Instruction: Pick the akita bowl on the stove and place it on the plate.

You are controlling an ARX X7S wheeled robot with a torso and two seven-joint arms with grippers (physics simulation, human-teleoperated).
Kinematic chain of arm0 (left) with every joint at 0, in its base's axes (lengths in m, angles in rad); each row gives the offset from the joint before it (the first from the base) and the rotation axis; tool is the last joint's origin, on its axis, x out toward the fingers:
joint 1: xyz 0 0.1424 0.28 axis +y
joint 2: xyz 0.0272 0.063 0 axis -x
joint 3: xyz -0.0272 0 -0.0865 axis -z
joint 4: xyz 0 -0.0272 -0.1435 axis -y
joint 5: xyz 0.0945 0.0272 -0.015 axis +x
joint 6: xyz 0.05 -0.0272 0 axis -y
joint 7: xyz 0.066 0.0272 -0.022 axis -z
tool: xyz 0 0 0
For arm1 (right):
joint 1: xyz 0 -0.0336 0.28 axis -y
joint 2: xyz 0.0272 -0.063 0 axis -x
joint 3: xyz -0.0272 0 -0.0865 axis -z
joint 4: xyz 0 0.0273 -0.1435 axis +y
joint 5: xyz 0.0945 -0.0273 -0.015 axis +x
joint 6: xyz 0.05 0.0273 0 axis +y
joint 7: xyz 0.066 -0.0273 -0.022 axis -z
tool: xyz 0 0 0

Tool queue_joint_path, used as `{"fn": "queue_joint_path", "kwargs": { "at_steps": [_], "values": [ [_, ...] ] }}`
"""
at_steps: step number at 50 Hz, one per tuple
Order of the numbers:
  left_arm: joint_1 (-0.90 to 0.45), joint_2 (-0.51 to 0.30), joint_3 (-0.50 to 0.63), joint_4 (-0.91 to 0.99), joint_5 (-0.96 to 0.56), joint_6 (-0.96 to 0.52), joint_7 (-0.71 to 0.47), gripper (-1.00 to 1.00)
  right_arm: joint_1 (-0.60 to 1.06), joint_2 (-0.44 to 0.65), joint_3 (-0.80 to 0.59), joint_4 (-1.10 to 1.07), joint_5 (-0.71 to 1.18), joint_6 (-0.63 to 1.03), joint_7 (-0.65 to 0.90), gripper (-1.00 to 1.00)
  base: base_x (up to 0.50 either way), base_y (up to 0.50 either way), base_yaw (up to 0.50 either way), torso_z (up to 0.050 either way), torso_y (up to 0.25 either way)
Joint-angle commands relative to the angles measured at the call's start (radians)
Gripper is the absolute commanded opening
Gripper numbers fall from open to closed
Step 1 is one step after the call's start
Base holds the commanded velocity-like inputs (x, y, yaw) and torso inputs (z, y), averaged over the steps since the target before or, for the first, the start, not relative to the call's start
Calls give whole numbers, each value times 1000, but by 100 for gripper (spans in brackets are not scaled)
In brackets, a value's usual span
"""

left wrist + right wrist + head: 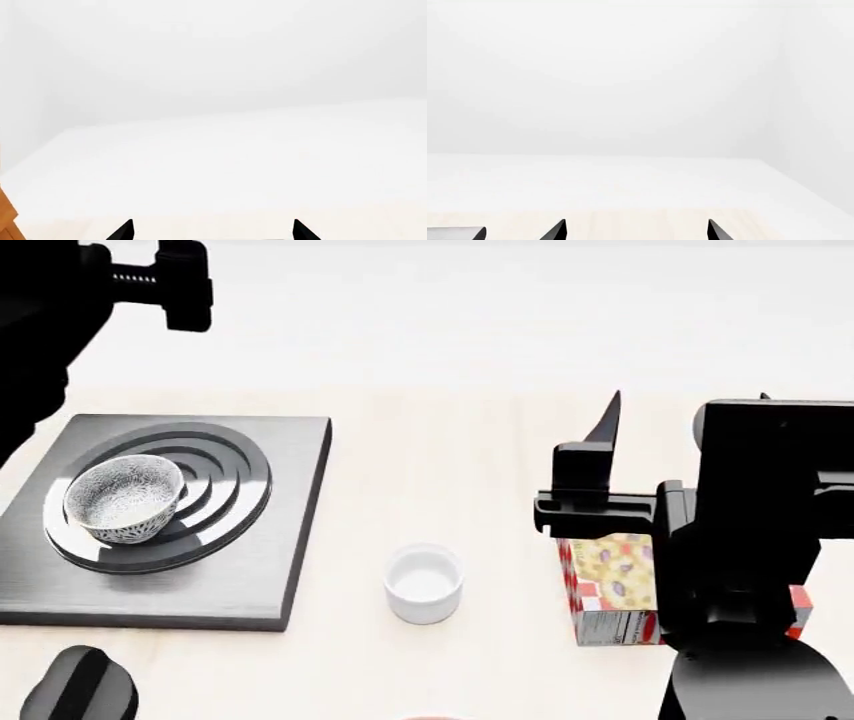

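I note the akita bowl (124, 497) upright on the stove (287, 540), untouched; both tools spread wide and empty, so I must lower the left tool (212, 231) squarely over its rim.

Akita bowl (124, 498): speckled, upright, on left part of burner rings. Stove (287, 530): dark grey slab, left of head frame. Plate: only rim sliver (434, 717), bottom edge.

nothing stands over the akita bowl (124, 498).
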Motion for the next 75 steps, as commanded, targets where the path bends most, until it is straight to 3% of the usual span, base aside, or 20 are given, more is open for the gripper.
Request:
{"fn": "queue_joint_path", "kwargs": {
  "at_steps": [1, 24, 61, 68, 75],
  "values": [
    [0, -13, 9, -21, 0, 62, 43, 100, 0, 2, -1, 2, 5, -2, 2, 100, 0, 0, 0, 0, 0],
    [13, -6, -40, -31, -39, 56, -3, 100, -1, 8, -7, 4, 12, -8, 6, 100, 0, 0, 0, 3, -42],
    [37, -12, 2, 18, -25, 67, -6, 100, 4, 14, -12, -3, 27, 0, 20, 100, 0, 0, 0, 0, -105],
    [28, -6, -18, 14, -49, 28, -15, 100, 3, 17, -14, 6, 28, -9, 18, 100, 0, 0, 0, 0, -64],
    [16, 11, 34, 7, -2, -29, -71, 100, 0, 20, -17, 3, 27, -13, 21, 100, 0, 0, 0, 0, 0]
  ]
}}
